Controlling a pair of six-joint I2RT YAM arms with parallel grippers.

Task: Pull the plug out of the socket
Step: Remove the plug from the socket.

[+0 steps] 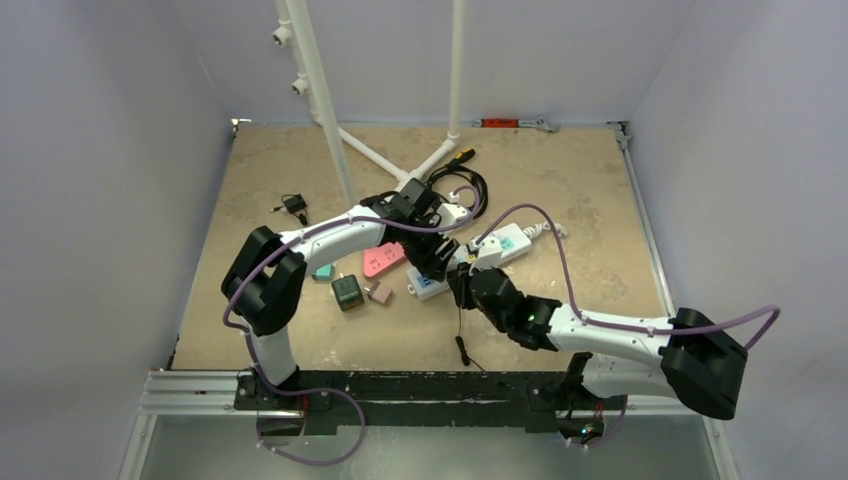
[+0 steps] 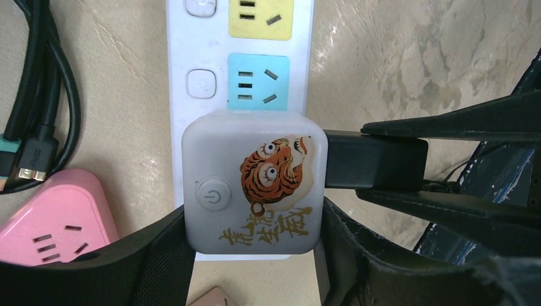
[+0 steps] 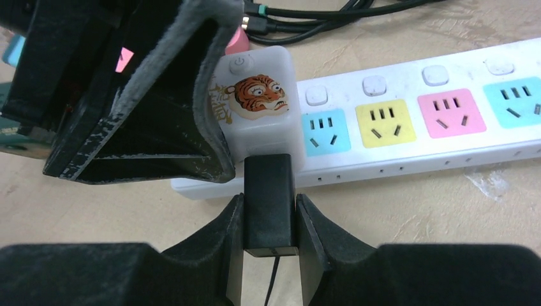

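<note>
Top and wrist views, plug not yet removed. The work sits near the middle of the table point(image 1: 580, 180), well away from every edge. A white power strip point(image 3: 395, 167) lies flat, and a white cube adapter point(image 2: 249, 137) with a tiger sticker point(image 2: 274, 169) and a round power button occupies its end position, just beside the blue socket point(image 2: 258, 80). The black plug point(image 3: 269, 182) enters the side of this adapter and is seated against it, with a thin black cord trailing from its rear.

I see the right gripper point(image 3: 270, 220) with its fingers point(image 3: 217, 248) clamped on the two flat sides of the plug body, just behind the adapter. The left gripper point(image 2: 252, 229) straddles the adapter from above. One finger presses each of two opposite faces, so it is gripped on the adapter.

On the strip past the blue socket come a yellow point(image 3: 385, 122), a pink point(image 3: 451, 112) and another blue socket, each with its own white switch. A pink adapter point(image 2: 57, 223) lies near the strip's end, and black cables point(image 2: 38, 76) run alongside the strip.
</note>
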